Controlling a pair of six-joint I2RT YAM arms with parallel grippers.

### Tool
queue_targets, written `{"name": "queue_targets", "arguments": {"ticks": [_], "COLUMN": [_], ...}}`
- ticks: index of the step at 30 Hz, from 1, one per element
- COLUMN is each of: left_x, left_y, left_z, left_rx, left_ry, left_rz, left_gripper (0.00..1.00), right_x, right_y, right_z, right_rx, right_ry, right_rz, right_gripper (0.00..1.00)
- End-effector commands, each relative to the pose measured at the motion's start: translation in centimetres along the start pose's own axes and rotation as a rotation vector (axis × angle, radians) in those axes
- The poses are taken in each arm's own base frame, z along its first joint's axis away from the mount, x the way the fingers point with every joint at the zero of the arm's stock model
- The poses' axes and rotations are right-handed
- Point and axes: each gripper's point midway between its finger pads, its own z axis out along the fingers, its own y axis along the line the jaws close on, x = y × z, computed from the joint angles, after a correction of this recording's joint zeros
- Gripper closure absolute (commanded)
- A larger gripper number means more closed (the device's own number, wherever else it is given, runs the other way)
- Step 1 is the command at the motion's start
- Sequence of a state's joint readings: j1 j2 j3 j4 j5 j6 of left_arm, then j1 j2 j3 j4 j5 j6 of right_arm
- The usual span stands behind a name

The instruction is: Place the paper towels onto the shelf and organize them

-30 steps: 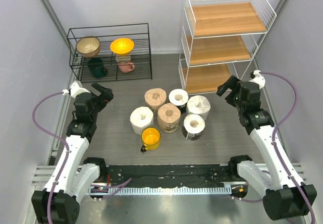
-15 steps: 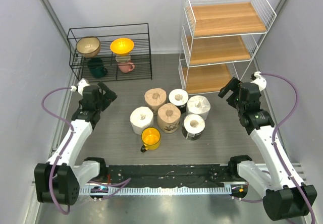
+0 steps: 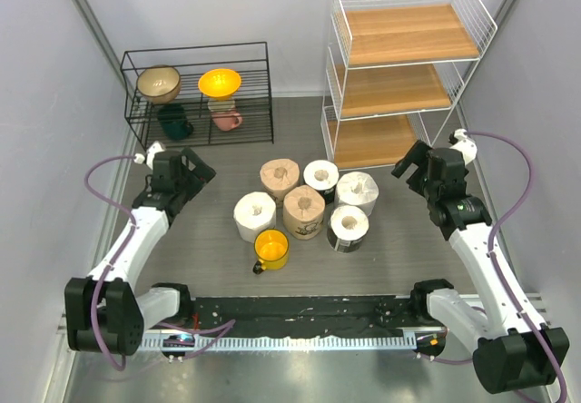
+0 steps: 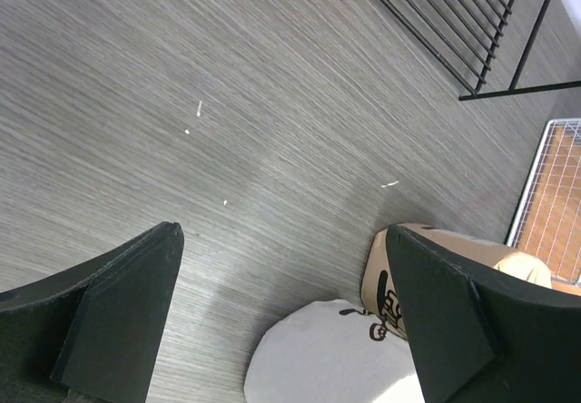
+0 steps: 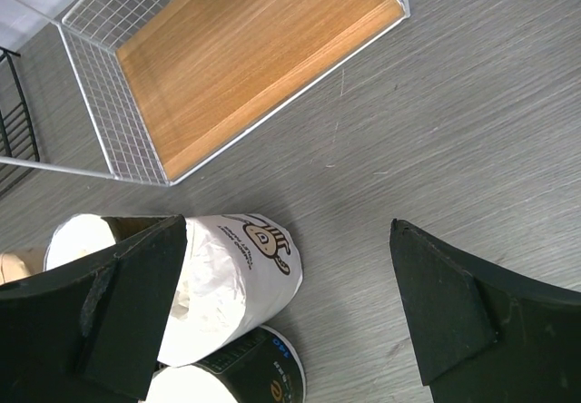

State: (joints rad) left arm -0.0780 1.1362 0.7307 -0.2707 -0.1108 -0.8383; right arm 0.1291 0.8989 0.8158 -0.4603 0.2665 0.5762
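Six paper towels stand in a cluster mid-floor: two tan rolls (image 3: 280,176) (image 3: 304,211), two plain white rolls (image 3: 255,215) (image 3: 357,190), and two white rolls with dark wrap (image 3: 320,179) (image 3: 349,227). The white wire shelf (image 3: 404,67) stands at the back right, its three wooden boards bare. My left gripper (image 3: 195,169) is open and empty, left of the cluster; its wrist view (image 4: 281,235) shows a white roll (image 4: 336,358) and a tan roll (image 4: 386,285) below. My right gripper (image 3: 413,165) is open and empty, right of the cluster.
A yellow mug (image 3: 271,249) stands just in front of the rolls. A low black wire rack (image 3: 200,94) with bowls and mugs stands at the back left. The shelf's bottom board (image 5: 245,49) shows in the right wrist view. Grey walls close both sides.
My left gripper has swung a little further down and right, toward the rolls. My right gripper has barely moved. The rolls have not moved.
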Motion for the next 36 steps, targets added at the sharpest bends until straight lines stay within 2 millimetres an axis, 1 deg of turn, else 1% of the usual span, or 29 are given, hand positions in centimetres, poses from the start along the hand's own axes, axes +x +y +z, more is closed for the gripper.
{"name": "queue_targets", "arguments": {"ticks": [1,5,8,10,12,16,20,27,30,33,34,35,36], "left_x": [-1.2,-1.3,-1.3,-1.0,-0.8,-0.9,-0.8,0.3,0.4,0.4,0.3,0.3,0.3], "left_y": [-1.5,-2.0,-2.1,-2.1,-1.6,-1.4,-1.2,-1.2,-0.7,-0.1,-0.1,0.0,0.1], "left_z": [-1.7,-2.8,-3.3,-3.5,-3.6,-3.8,-3.9,-3.2,-2.9,-3.0,-3.2,-3.2,-3.2], "left_rx": [0.063,0.102,0.096,0.082,0.054,0.044,0.044,0.055,0.039,0.027,0.028,0.026,0.027], "left_ry": [-0.028,-0.042,-0.047,-0.042,-0.043,-0.063,-0.063,-0.025,-0.033,-0.046,-0.056,-0.058,-0.06], "left_rz": [-0.034,-0.059,-0.012,0.026,0.04,0.031,0.035,0.032,0.027,0.03,0.031,0.033,0.037], "left_gripper": [0.0,0.0,0.0,0.0,0.0,0.0,0.0,0.0,0.0,0.0,0.0,0.0,0.0], "right_x": [-1.4,-1.4,-0.9,-0.2,0.4,1.8,2.8,5.6,6.8,7.7,8.5,8.4,8.6], "right_y": [1.4,1.9,2.3,2.5,2.8,4.4,5.1,4.6,4.5,5.3,6.1,5.9,6.2], "right_z": [-1.0,-1.5,-1.7,-1.5,-1.4,-1.4,-1.1,0.4,1.1,1.2,1.1,1.5,1.5], "right_rx": [-0.064,-0.098,-0.124,-0.138,-0.154,-0.244,-0.281,-0.241,-0.215,-0.211,-0.224,-0.195,-0.194], "right_ry": [-0.021,-0.013,0.017,0.051,0.082,0.166,0.224,0.326,0.354,0.364,0.381,0.361,0.36], "right_rz": [-0.033,-0.054,-0.071,-0.081,-0.088,-0.11,-0.125,-0.152,-0.176,-0.207,-0.225,-0.237,-0.247], "right_gripper": [0.01,0.02,0.03,0.03,0.03,0.04,0.05,0.06,0.06,0.06,0.06,0.06,0.06]}}
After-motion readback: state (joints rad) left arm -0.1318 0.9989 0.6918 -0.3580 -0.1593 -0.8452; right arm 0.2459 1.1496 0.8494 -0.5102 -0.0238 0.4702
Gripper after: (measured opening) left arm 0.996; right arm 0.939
